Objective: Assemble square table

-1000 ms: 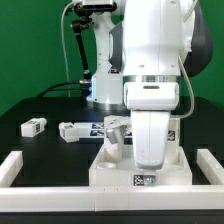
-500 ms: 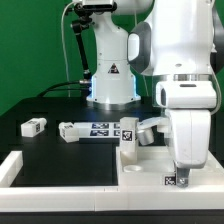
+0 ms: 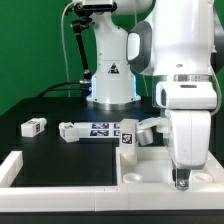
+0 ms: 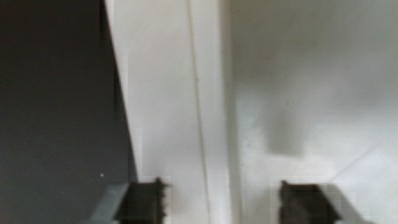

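Open hand (image 3: 181, 181) down at the white tabletop's (image 3: 140, 172) front rim, fingers (image 4: 143, 200) apart, gripping nothing. Tabletop flat on the black desk (image 3: 60, 155), exterior view's right, one leg (image 3: 128, 136) upright at its corner; two loose legs (image 3: 33, 126) (image 3: 70, 131) farther left.

Smooth matt white plastic tabletop (image 3: 143, 170), matt black table (image 3: 60, 158), glossy white plastic arm casing (image 3: 190, 50)

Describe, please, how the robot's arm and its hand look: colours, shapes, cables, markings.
The arm has smooth, rounded white shells with dark grey joints. Its base carries a small black triangular marking. Black cables run beside it. The hand is white, with two dark fingers.
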`<action>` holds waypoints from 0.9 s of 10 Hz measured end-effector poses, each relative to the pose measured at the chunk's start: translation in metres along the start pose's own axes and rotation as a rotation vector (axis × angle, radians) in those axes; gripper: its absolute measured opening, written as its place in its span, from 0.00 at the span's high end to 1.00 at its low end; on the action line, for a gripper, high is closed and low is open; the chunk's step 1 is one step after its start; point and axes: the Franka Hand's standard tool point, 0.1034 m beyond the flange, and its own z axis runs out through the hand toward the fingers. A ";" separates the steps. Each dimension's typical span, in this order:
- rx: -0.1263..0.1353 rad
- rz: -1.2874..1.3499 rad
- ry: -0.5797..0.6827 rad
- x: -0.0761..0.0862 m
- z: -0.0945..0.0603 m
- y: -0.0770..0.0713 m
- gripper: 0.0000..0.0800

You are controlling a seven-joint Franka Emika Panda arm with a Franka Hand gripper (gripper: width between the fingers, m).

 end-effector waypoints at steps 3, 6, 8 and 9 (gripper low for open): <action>0.000 0.001 0.000 -0.001 0.000 0.000 0.28; 0.001 0.002 -0.001 -0.001 0.000 0.000 0.19; 0.001 0.003 -0.001 -0.002 0.000 0.000 0.19; 0.000 0.001 -0.003 -0.005 -0.001 0.001 0.19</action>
